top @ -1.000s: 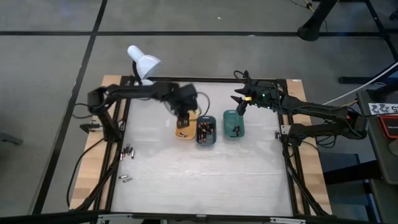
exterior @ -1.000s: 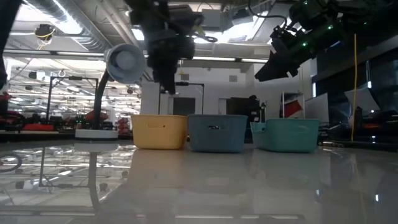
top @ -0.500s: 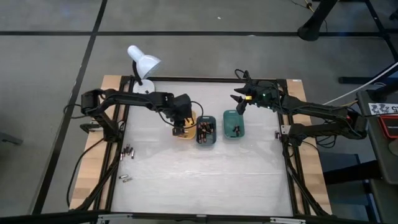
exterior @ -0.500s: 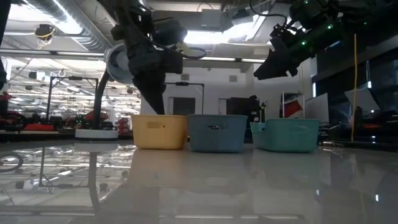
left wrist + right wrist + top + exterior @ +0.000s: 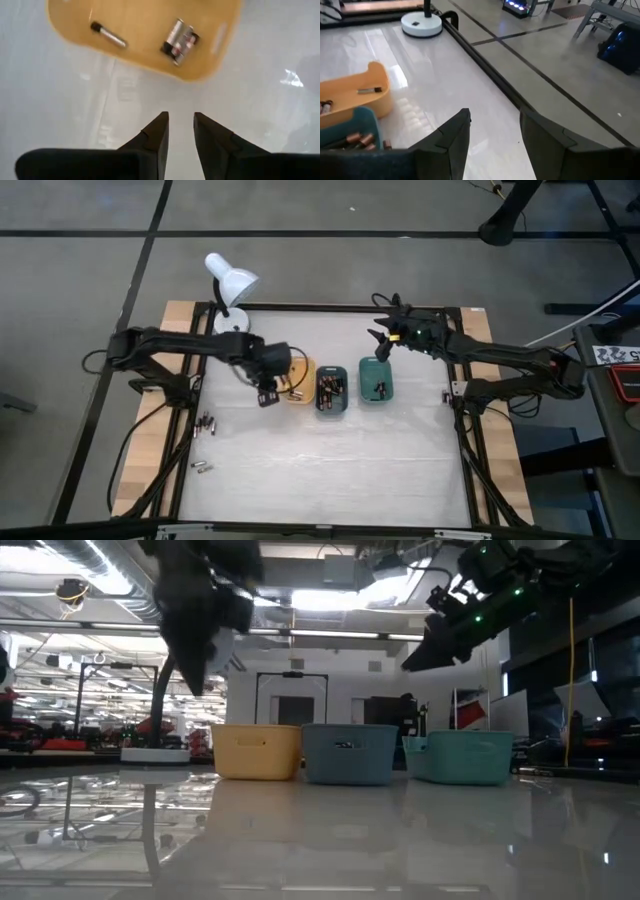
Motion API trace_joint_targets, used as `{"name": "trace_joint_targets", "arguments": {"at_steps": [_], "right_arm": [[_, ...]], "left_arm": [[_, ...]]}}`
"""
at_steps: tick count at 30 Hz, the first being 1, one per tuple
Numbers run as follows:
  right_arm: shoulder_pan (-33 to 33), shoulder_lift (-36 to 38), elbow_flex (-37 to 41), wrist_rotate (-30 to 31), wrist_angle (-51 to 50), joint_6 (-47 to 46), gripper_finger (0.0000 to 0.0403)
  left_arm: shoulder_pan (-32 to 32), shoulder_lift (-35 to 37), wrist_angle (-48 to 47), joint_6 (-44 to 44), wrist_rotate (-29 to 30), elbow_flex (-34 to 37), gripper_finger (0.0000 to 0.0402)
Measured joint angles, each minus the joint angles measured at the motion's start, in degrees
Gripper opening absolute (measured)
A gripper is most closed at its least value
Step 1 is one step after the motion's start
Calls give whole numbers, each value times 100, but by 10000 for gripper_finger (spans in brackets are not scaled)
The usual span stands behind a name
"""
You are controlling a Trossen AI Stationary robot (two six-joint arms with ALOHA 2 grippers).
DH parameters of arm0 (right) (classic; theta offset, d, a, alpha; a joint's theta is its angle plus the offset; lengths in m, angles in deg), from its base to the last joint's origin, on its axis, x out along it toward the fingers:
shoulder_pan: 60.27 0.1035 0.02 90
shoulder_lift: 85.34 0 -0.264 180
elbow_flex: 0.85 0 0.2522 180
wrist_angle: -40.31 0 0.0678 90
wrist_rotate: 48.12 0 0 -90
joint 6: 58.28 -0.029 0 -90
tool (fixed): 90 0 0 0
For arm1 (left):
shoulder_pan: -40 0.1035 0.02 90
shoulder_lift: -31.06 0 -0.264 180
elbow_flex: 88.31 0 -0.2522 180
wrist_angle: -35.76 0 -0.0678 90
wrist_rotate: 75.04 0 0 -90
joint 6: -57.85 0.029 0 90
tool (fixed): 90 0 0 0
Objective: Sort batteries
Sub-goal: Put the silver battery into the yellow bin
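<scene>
At least three batteries (image 5: 180, 41) lie in the orange tray (image 5: 145, 55) just beyond the left gripper (image 5: 180, 131), whose empty jaws stand slightly apart over bare table, while the right gripper (image 5: 492, 131) hovers spread beside the green tray (image 5: 376, 379).

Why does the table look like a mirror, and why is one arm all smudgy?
In the low view the glossy table mirrors the bright ceiling lights, and the left gripper is smeared by motion blur; in the left wrist view pale glare streaks the table beside the orange tray.
</scene>
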Motion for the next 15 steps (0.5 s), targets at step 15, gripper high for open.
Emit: {"name": "trace_joint_targets", "arguments": {"at_steps": [15], "right_arm": [[7, -497, 4, -1143, 874, 147, 172]], "left_arm": [[-2822, 545, -718, -3546, 291, 703, 92]]}}
